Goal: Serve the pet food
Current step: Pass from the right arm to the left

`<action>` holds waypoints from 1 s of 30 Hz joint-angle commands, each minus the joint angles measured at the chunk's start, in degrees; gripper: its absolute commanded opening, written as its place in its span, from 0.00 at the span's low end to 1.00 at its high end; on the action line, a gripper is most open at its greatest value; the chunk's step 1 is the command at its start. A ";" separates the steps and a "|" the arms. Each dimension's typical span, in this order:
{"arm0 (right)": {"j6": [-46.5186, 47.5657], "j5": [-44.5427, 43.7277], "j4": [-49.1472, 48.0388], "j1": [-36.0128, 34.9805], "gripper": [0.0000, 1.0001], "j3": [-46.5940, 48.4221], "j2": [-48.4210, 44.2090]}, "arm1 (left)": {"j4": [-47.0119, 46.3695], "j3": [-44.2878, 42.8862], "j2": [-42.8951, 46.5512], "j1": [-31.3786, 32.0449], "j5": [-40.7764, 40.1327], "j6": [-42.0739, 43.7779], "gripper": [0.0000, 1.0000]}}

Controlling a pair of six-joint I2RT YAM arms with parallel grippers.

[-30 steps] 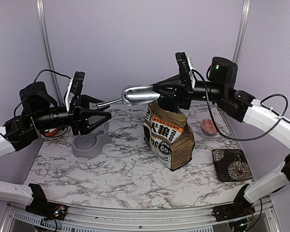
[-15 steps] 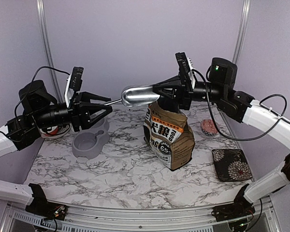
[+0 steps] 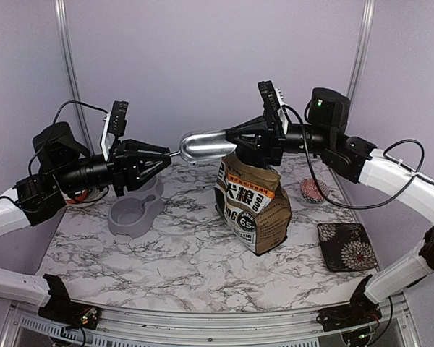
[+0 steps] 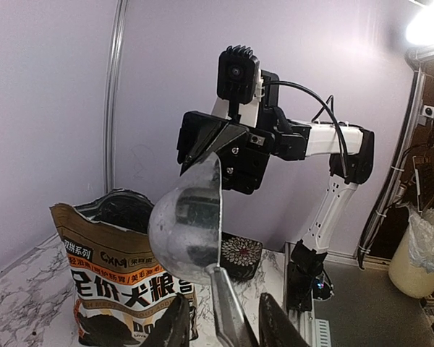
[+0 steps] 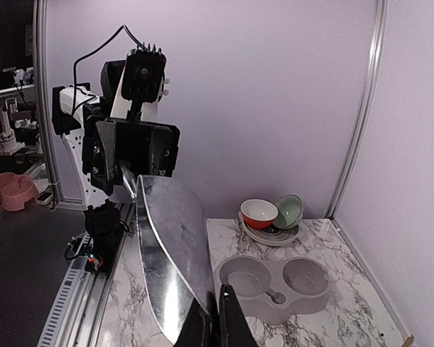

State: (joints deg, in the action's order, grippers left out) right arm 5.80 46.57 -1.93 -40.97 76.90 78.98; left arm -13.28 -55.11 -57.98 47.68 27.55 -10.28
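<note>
Pet food wasn't discernible; your right gripper (image 5: 217, 319) clamped the shiny metal scoop (image 3: 206, 143) by its rim, handle between left gripper (image 4: 222, 329) narrowly parted jaws.

A dog-food bag (image 3: 252, 206) stands on the marble counter (image 3: 181, 267). A grey double dish (image 3: 134, 213) sits left of it, a red bowl (image 3: 313, 190) and flowered plate (image 3: 346, 246) right. A metal scoop (image 3: 202, 144) hangs above.

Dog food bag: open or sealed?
Open. In the left wrist view the dog food bag stands upright, its top edge spread with a dark mouth showing behind it.
</note>
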 commanded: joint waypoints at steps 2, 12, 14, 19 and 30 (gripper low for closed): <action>-0.88 1.24 -1.73 0.36 0.00 1.65 0.59 | -3.22 1.25 0.49 -0.31 -1.75 -0.61 0.31; -1.40 1.43 -2.24 0.37 0.00 2.29 1.08 | -3.55 1.94 0.54 -0.32 -3.55 -0.61 0.29; -1.72 1.69 -2.51 0.32 0.00 2.34 1.24 | -3.60 1.94 0.39 -0.31 -3.51 -0.70 0.26; -2.09 1.91 -2.81 0.28 0.00 2.86 1.68 | -3.91 1.94 -0.11 -0.31 -3.21 -1.00 0.22; -3.63 -2.03 -2.20 0.27 0.00 2.76 2.09 | -4.91 3.24 0.23 -0.31 -5.72 -2.14 0.00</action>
State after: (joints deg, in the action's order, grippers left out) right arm 3.99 46.37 -2.92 -40.88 76.99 80.88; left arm -15.73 -53.06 -57.98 47.62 23.49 -11.70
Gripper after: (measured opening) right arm 0.018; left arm 0.110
